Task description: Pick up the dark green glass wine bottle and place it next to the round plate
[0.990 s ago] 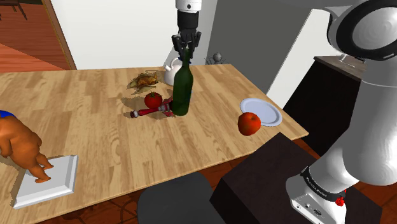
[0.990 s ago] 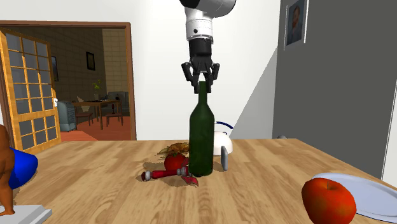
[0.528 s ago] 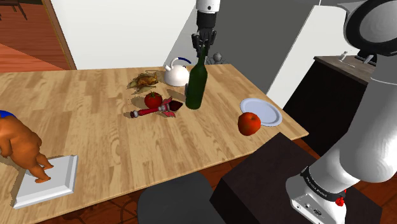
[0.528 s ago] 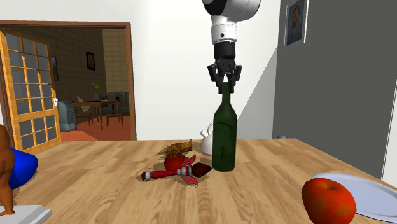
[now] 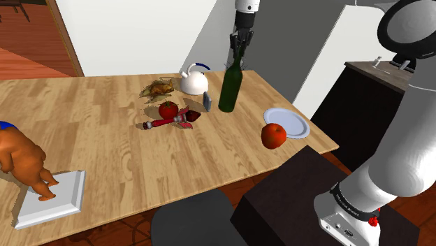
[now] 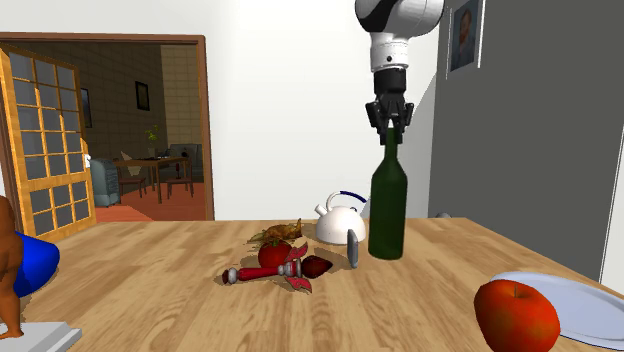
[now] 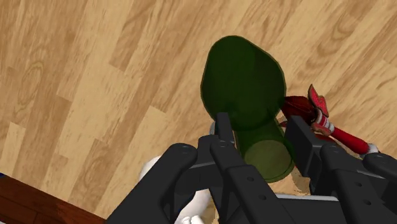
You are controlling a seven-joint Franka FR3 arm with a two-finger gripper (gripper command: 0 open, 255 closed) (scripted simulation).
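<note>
Since one second ago the wine bottle (image 5: 230,87) has travelled rightward in the shoulder view. It went from beside the tomato (image 5: 168,110) to a position just right of the white kettle (image 5: 193,80). It is upright and roughly midway toward the round plate (image 5: 292,120). The gripper (image 5: 240,50) is clamped on the bottle neck from above.

Judgement: transport is under way; further rightward travel and lowering remain. A red apple (image 5: 274,135) sits at the plate's near edge and should be avoided.

Surface: wooden table (image 5: 105,147). Room: open doorway (image 6: 120,140) at the second exterior view's left, white wall, grey panel (image 6: 530,140) at its right.
</note>
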